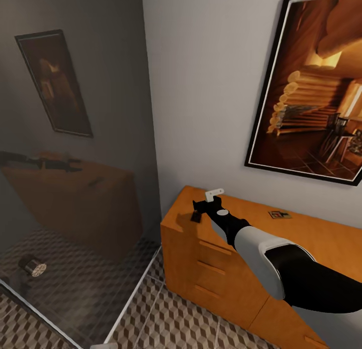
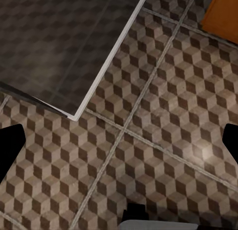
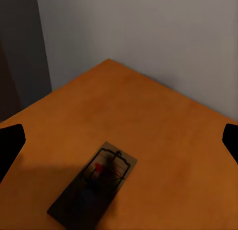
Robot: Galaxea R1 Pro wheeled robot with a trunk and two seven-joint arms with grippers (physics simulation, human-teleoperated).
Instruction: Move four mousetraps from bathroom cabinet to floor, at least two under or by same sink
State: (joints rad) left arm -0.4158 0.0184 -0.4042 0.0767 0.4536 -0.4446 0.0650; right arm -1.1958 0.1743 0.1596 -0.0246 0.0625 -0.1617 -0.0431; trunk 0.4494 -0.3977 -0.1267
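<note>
Overhead, we hold our right gripper [image 1: 200,210] spread wide above a mousetrap [image 3: 94,185] lying flat on the cabinet [image 1: 191,248] top, apparently lined up to grasp it; a second trap [image 1: 279,214] waits nearby.

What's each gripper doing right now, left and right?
Left gripper: open, empty, over the bathroom floor.
Right gripper: open, holding nothing, poised above a mousetrap on the cabinet top.
</note>
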